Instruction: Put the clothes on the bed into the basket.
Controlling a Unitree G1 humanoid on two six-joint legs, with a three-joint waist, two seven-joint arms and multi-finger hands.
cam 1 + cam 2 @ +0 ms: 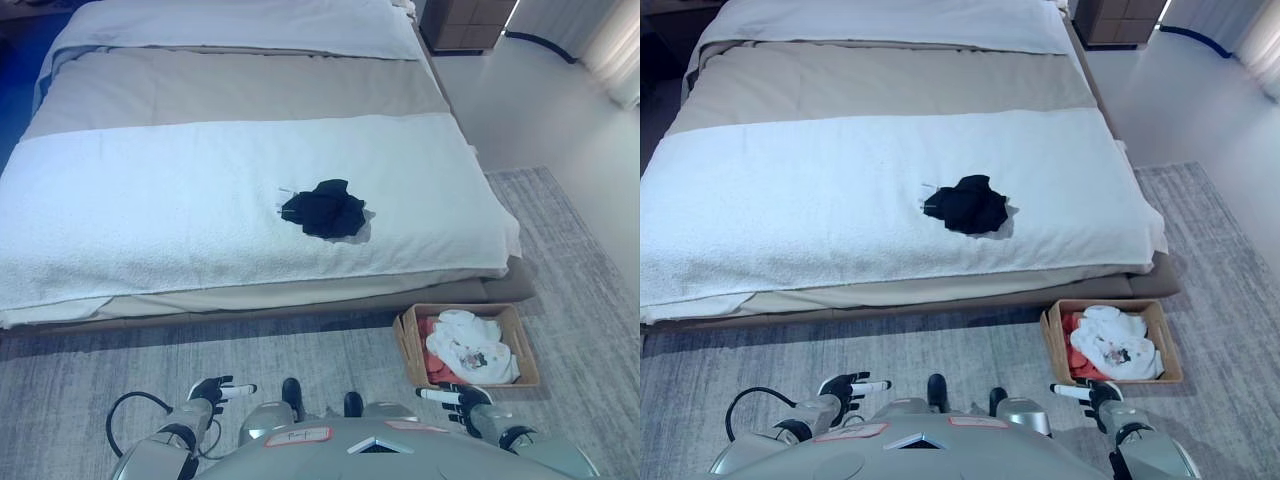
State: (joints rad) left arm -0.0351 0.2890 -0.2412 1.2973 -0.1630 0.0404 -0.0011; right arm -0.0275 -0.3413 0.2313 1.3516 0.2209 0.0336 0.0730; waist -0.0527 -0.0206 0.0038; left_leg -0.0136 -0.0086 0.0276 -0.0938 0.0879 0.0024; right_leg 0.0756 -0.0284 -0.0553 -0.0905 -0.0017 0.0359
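Observation:
A crumpled black garment lies on the white blanket of the bed, right of its middle and near the front edge. A brown basket stands on the rug by the bed's front right corner and holds white and red clothes. My left hand hangs low at the lower left, fingers relaxed and empty. My right hand hangs low at the lower right, just in front of the basket, fingers relaxed and empty. Both hands are far from the garment.
A grey rug covers the floor in front of the bed. A dark nightstand stands at the far right by the head of the bed. Pale bare floor lies to the right of the bed.

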